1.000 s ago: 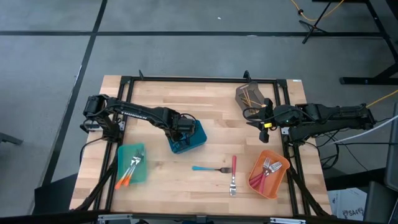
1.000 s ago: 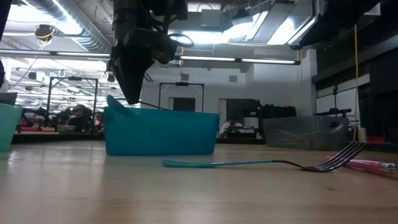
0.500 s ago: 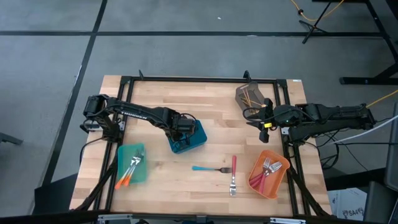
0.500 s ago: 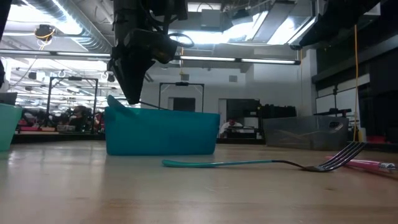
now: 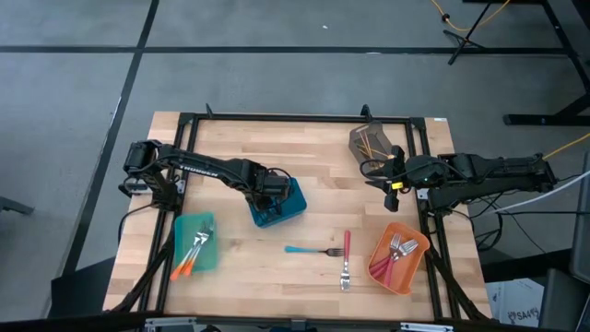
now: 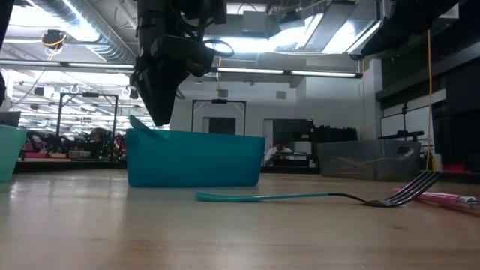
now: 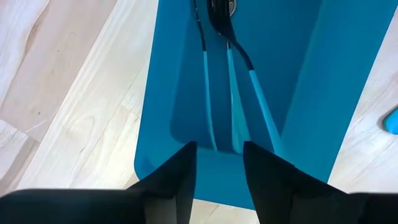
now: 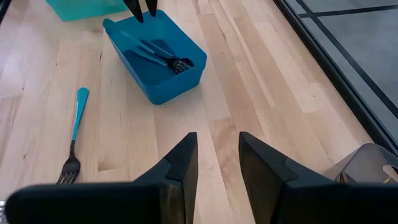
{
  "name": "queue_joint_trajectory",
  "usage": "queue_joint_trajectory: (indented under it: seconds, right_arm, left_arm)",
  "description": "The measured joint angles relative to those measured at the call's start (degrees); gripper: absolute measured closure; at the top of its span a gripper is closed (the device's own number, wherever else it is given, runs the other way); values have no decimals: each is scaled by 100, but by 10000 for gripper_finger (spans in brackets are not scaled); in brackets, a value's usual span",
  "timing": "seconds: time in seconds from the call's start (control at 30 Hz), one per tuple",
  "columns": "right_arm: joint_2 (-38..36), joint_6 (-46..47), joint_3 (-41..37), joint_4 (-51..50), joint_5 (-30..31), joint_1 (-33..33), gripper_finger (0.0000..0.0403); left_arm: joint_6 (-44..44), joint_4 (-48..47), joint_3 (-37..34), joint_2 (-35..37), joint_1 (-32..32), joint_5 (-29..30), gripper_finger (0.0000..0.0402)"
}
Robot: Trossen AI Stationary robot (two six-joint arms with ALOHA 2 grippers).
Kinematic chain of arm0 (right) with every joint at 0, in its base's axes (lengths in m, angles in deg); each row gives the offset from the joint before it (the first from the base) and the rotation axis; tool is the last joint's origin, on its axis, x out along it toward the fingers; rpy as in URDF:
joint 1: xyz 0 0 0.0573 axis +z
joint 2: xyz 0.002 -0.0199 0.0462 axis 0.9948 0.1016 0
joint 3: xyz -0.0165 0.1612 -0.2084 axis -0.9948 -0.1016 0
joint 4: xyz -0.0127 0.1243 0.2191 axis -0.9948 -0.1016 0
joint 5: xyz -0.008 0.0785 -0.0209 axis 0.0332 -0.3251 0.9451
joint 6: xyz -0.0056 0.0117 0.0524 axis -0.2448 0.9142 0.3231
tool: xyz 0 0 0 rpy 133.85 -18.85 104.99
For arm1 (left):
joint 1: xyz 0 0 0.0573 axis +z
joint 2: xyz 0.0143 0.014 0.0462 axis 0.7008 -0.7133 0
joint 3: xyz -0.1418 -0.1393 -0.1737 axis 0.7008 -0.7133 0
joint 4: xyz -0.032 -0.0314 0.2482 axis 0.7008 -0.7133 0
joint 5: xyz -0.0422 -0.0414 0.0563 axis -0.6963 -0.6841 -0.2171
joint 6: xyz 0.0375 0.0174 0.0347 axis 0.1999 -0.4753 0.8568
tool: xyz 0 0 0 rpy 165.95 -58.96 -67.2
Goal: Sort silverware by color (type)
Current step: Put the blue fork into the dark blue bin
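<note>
Sorting nearly done: left gripper (image 7: 217, 171) hovering open over blue bin (image 5: 293, 210), right gripper (image 8: 214, 165) idling open; blue fork (image 5: 312, 249), red fork (image 5: 347, 259) remaining mid-table.

Two forks (image 5: 332, 254) lie between the bin (image 5: 279, 208) and the tray (image 5: 397, 258).

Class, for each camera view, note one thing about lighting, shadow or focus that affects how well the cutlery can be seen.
High view: even light, faint shadows. Low view: bright ceiling lights put the left gripper in silhouette, while the blue-handled fork stays lit. Left wrist view: the blue bin is evenly lit, with soft shadows beside the forks inside. Right wrist view: the near fingers look soft-edged.
</note>
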Motion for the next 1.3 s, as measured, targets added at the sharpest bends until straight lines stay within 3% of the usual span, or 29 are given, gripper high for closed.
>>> queue_joint_trajectory:
  seconds: [0.27,0.5,0.9,1.3]
  right_arm:
    - [0,2,0,-2,2,-1,299]
    - [2,0,0,0,0,0,299]
    - [2,2,0,0,0,1,299]
    - [2,2,0,2,0,2,299]
  left_arm:
    - [4,98,41,0,13,-122,277]
    - [17,162,597,0,5,-165,278]
    - [876,3073,691,4,-450,-146,278]
    - [926,3975,-81,7,-1158,482,278]
